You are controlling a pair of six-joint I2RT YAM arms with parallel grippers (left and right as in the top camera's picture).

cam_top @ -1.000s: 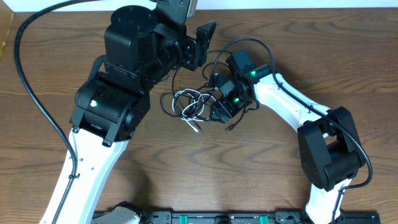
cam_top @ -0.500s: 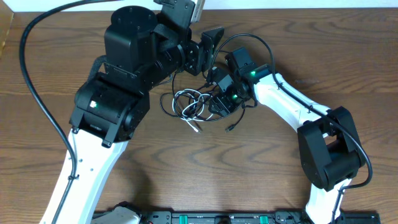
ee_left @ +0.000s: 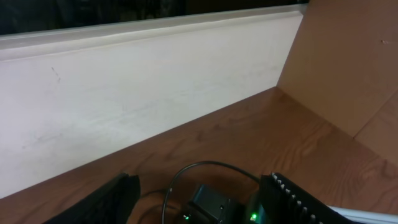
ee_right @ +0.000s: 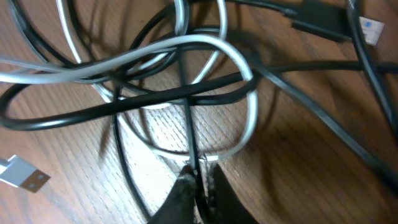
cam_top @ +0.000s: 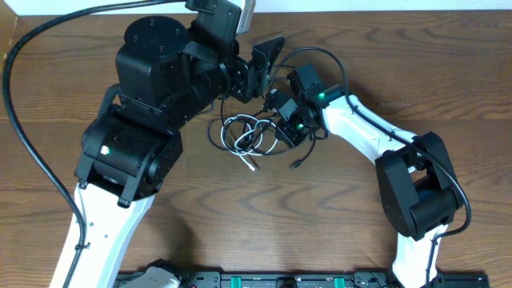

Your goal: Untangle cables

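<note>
The cables (cam_top: pixel 244 134) lie in a tangle on the wooden table: a white cable (ee_right: pixel 205 42) looped over a thicker black cable (ee_right: pixel 124 106) and a thin black cable (ee_right: pixel 186 124). My right gripper (ee_right: pixel 200 177) is shut on the thin black cable where it crosses the white loop. In the overhead view the right gripper (cam_top: pixel 282 130) sits at the tangle's right edge. My left gripper (ee_left: pixel 199 190) is open and empty. It hangs above the table behind the tangle (cam_top: pixel 260 68) and faces the wall.
A white flat plug (ee_right: pixel 22 174) lies at the tangle's front, seen from overhead as the white plug (cam_top: pixel 251 164). A black plug (ee_right: pixel 320 22) lies at the far side. A black cable end (cam_top: pixel 298 163) trails to the right. A pale wall (ee_left: pixel 137 106) runs behind the table.
My right gripper has gone from open to shut on the thin black cable. The left arm has swung a little to the left and its gripper has stayed open.
</note>
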